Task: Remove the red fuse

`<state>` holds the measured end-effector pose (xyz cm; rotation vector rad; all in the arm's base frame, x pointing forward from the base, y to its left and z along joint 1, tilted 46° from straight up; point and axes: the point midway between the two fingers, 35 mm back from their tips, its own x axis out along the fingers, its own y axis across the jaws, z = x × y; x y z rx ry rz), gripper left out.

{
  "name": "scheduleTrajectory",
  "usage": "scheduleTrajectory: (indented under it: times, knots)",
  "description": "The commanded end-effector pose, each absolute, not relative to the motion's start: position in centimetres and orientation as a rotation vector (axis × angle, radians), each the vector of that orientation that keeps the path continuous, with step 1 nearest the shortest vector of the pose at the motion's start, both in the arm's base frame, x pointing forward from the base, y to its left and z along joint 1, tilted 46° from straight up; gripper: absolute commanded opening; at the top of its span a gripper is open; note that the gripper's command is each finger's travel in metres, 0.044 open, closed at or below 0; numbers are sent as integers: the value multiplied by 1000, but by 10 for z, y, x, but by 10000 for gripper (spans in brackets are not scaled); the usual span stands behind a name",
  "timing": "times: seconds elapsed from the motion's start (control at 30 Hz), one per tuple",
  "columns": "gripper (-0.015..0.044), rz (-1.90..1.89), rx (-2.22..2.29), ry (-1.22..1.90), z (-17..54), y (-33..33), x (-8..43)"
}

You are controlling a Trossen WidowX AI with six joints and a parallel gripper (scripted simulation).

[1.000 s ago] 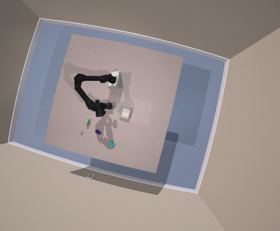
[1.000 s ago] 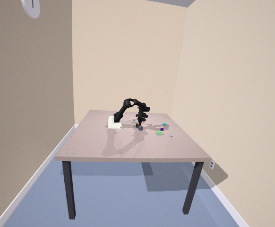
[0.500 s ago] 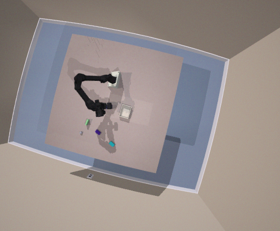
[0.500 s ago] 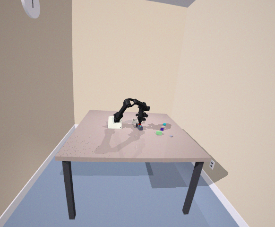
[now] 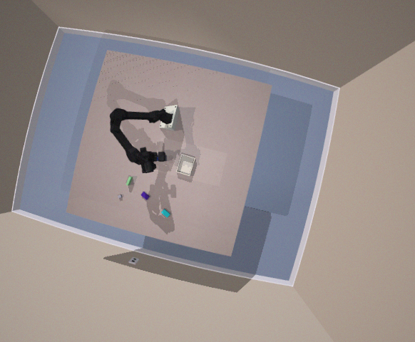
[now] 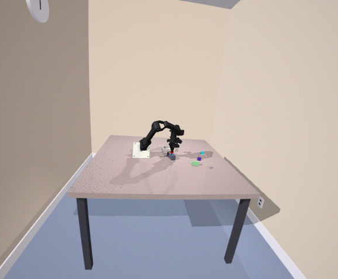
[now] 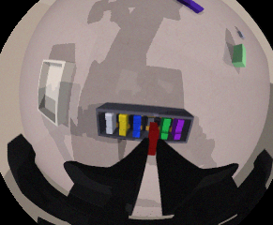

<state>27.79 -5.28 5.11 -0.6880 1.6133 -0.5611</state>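
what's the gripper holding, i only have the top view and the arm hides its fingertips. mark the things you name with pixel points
Observer: The wrist view shows the red fuse (image 7: pixel 153 139) (image 6: pixel 172 151) between the fingertips of the gripper (image 7: pixel 153 142) (image 6: pixel 172 151).
Operator: and the other fuses, i can't make them out from here
Observer: In the wrist view, white (image 7: pixel 109 123), yellow (image 7: pixel 123 125), blue (image 7: pixel 137 127), green (image 7: pixel 166 128) and purple (image 7: pixel 178 129) ones stand in the fuse block (image 7: pixel 145 109) (image 6: pixel 172 157).
Operator: which two is the free slot between
Observer: Between the blue and green fuses, in the wrist view.
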Motion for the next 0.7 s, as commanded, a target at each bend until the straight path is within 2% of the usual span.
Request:
scheduleTrajectory:
  times: [0.0, 0.67]
  knots:
    - [0, -561, -683, 1607, 54, -50, 279]
    - [0, -560, -682, 1608, 69, -34, 281]
